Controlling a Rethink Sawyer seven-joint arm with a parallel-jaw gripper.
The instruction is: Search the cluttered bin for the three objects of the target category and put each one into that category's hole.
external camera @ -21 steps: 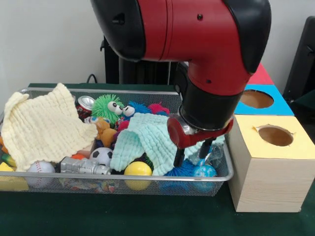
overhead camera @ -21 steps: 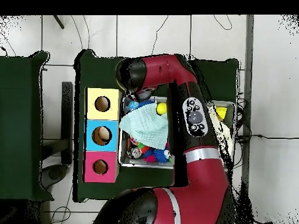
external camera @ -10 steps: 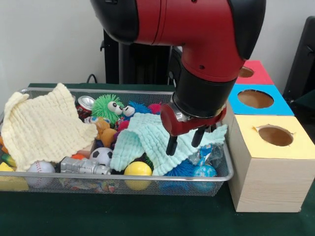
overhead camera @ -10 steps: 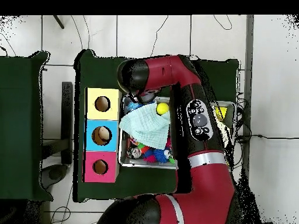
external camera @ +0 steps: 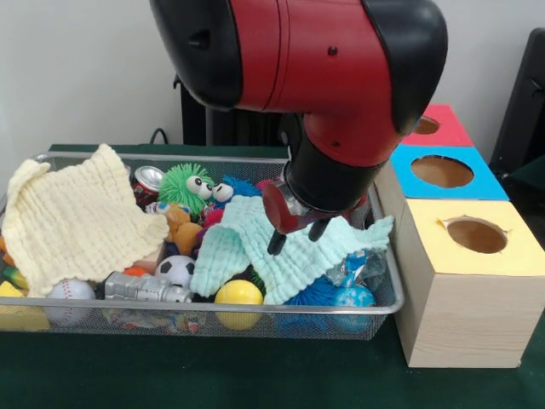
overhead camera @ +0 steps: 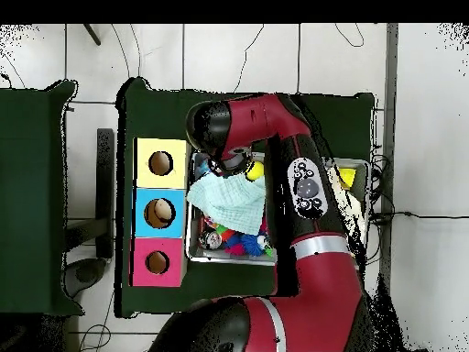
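The red and black pincer [external camera: 296, 237] hangs just over the pale mint-green waffle-weave cloth [external camera: 281, 247] with its two dark prongs apart and nothing caught between them; the cloth is draped over the right half of the silver wire-mesh bin [external camera: 375, 319], one corner flopping onto the right rim; peeking out from under its near edge you get a plain yellow ball [external camera: 238, 294], a blue spiky rubber ball [external camera: 317, 294] and a blue-and-white marbled ball [external camera: 352, 297], all tight against the near wall; left of those sit a small black-and-white football [external camera: 175, 270], a silver metallic toy [external camera: 146, 288] and a white baseball with red stitching [external camera: 71, 292]; a big cream-yellow waffle cloth [external camera: 77, 217] covers the left end; at the far side there's a green fuzzy toy with googly eyes [external camera: 187, 186] and a red drinks can [external camera: 146, 183] beside it; right of the bin stands a row of three wooden boxes, each with a round hole on top: yellow-topped box [external camera: 473, 285] nearest, then blue-topped box [external camera: 447, 175], then red-topped box [external camera: 436, 128] farthest; from overhead the red arm [overhead camera: 307, 197] curls across the bin, hiding its right part.
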